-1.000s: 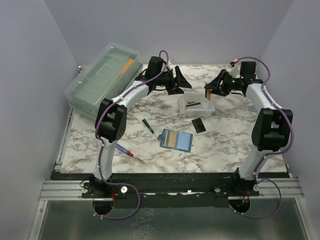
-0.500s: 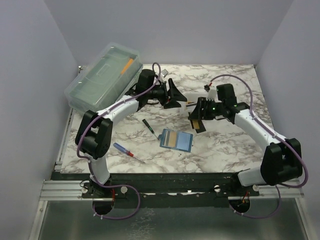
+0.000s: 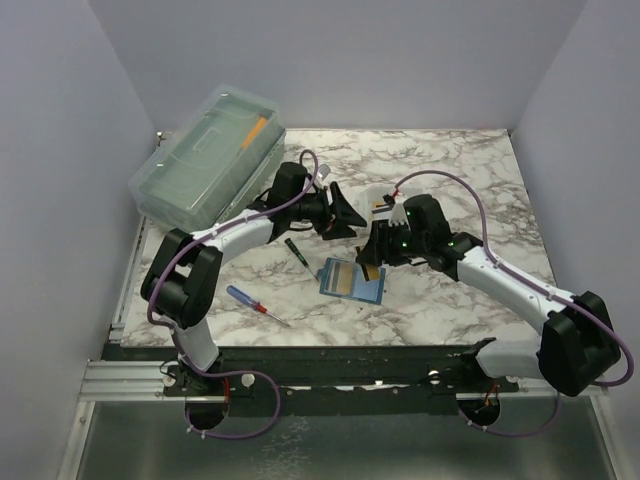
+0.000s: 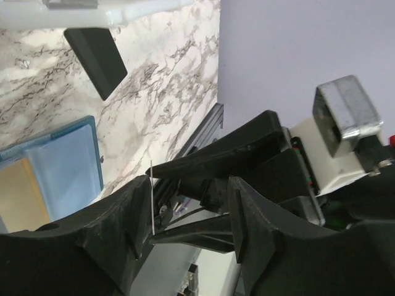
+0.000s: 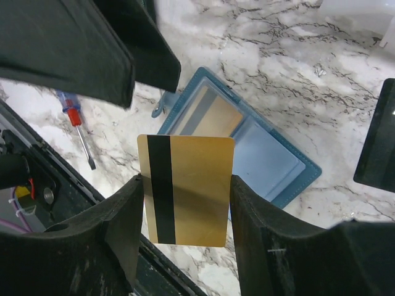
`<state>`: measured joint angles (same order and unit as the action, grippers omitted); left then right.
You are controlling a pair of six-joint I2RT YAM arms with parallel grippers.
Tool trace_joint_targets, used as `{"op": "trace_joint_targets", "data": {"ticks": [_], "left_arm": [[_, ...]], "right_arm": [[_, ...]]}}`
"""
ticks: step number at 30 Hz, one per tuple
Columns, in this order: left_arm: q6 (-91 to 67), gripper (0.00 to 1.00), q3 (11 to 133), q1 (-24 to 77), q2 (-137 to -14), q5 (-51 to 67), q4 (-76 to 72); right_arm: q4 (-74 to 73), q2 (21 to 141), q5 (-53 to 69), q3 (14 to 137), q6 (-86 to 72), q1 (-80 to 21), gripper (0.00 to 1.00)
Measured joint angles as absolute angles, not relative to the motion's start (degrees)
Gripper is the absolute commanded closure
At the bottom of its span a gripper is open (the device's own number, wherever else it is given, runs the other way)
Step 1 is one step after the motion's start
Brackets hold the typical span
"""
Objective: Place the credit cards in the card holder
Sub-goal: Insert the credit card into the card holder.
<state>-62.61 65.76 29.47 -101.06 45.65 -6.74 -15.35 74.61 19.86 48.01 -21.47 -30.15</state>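
We see a marble-patterned table (image 3: 450,290) between plain lilac walls. At 10 o'clock sits a big clear lidded plastic box (image 3: 205,165) holding an orange stick (image 3: 255,130). The teal-blue folding card holder (image 3: 352,280) lies open at centre. Just above it, our right end effector (image 5: 185,200) pinches a gold credit card with a dark stripe (image 5: 188,185). The left end effector (image 3: 343,212) stands spread and empty. Both arms have come nearer than a second ago, away from the small translucent white tray (image 4: 92,9).
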Motion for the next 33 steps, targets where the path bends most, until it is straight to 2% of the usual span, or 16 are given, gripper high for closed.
{"op": "trace_joint_targets", "data": {"ticks": [6, 12, 23, 27, 29, 33], "left_arm": [[-59.2, 0.45, 62.9, 31.1, -98.2, 43.6, -5.2], [-55.6, 0.43, 62.8, 32.3, -98.0, 42.7, -2.5], [-50.8, 0.80, 62.8, 32.8, -98.0, 43.1, 2.1], [-49.7, 0.98, 62.8, 32.8, -98.0, 44.6, 2.3], [-48.9, 1.00, 62.8, 32.8, -98.0, 45.4, 2.3], [-46.9, 1.00, 62.8, 32.7, -98.0, 46.3, 2.5]], "right_arm": [[-13.2, 71.6, 16.1, 46.1, -23.6, -31.6, 1.00], [-12.3, 71.4, 14.3, 46.1, -24.6, -32.3, 1.00], [-11.6, 71.7, 12.9, 46.1, -24.7, -32.7, 1.00], [-11.7, 71.8, 12.9, 46.1, -24.7, -32.9, 0.82], [-11.7, 72.1, 12.9, 46.1, -25.1, -32.9, 0.72], [-12.1, 72.2, 13.4, 46.1, -26.0, -32.9, 0.33]]}}
